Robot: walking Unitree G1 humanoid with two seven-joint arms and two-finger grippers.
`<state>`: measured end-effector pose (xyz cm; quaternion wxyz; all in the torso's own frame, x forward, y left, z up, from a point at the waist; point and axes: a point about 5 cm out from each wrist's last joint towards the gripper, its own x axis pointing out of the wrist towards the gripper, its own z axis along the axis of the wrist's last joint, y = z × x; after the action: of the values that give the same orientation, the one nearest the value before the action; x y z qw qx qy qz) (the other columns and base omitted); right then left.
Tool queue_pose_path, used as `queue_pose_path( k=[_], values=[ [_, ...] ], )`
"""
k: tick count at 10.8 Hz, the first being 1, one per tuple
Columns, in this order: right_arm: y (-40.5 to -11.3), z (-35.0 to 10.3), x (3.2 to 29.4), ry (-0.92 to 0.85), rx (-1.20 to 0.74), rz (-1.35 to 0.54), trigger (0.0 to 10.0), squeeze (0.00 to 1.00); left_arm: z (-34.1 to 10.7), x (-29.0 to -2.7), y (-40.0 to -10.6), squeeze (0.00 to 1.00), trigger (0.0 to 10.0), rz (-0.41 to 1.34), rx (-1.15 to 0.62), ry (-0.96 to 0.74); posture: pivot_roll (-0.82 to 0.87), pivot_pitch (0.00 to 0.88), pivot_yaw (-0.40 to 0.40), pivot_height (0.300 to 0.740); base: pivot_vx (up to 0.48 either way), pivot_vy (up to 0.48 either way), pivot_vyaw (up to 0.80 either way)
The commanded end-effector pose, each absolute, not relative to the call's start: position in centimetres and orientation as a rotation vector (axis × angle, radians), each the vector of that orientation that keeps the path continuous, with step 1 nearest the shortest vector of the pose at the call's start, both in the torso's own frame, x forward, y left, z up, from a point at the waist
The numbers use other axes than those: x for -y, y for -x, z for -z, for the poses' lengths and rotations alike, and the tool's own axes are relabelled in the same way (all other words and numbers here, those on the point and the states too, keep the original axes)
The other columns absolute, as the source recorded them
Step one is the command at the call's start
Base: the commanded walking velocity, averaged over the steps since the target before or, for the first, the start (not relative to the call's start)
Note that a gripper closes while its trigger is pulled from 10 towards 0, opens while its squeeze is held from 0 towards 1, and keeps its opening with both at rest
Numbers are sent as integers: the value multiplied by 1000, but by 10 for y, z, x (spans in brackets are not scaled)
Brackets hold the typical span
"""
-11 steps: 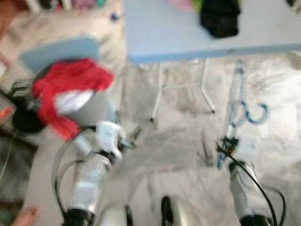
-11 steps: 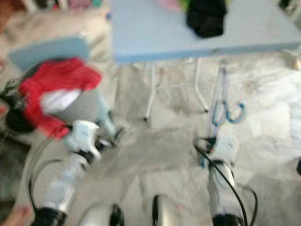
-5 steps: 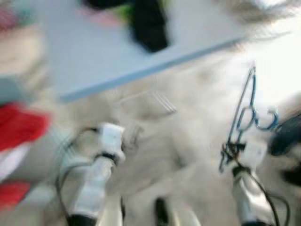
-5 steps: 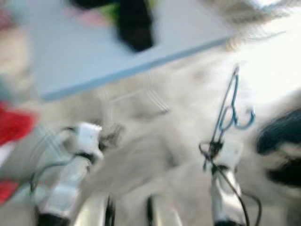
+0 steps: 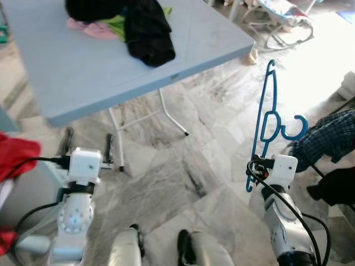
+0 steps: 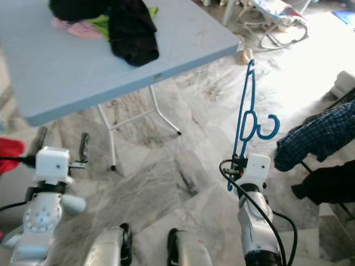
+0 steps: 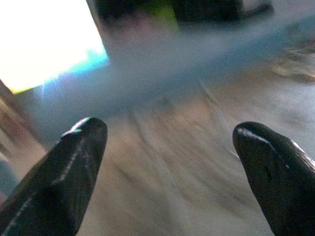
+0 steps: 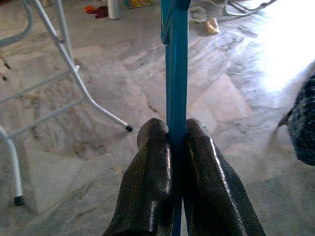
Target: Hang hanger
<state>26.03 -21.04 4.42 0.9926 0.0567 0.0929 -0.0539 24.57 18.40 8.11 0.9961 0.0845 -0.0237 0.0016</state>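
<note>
Marble floor (image 5: pixel 183 183) underfoot. Blue tabletop (image 5: pixel 72 72) ahead-left, black garment (image 5: pixel 145 33) plus pink/green cloth piled on top. Plaid garment (image 5: pixel 327 138) at far right, on chair perhaps. Blue hanger (image 5: pixel 266 119) upright, hook twd right, clamped in right pincer (image 8: pixel 175 147) over floor. Left pincer (image 7: pixel 167 162) spread wide, empty, near tabletop edge.

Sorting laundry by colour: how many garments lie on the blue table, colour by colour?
Black garments: 1 pile; separate pieces cannot be told
Green garment: 1
Pink garment: 1
Total on the blue table: 3 colour groups
</note>
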Motion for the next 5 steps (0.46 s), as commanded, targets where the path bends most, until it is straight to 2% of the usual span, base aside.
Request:
queue_pose_path(
  k=[1, 2, 5],
  values=[
    [-259, -44, 212, -114, -185, 115, 10000, 0, -65, -172, -246, 0, 10000, 83, -67, -91, 27, 186, -66, 740, 0, 0, 0],
    [-257, -43, 214, -117, -184, 128, 10000, 0, -71, -164, -250, 0, 10000, 179, -36, -162, 19, 191, -59, 740, 0, 0, -788],
    [-252, -42, 217, -112, -186, 149, 10000, 0, -79, -152, -261, 0, 10000, 262, -5, -125, -5, 209, -42, 740, 0, 0, -800]
  ],
)
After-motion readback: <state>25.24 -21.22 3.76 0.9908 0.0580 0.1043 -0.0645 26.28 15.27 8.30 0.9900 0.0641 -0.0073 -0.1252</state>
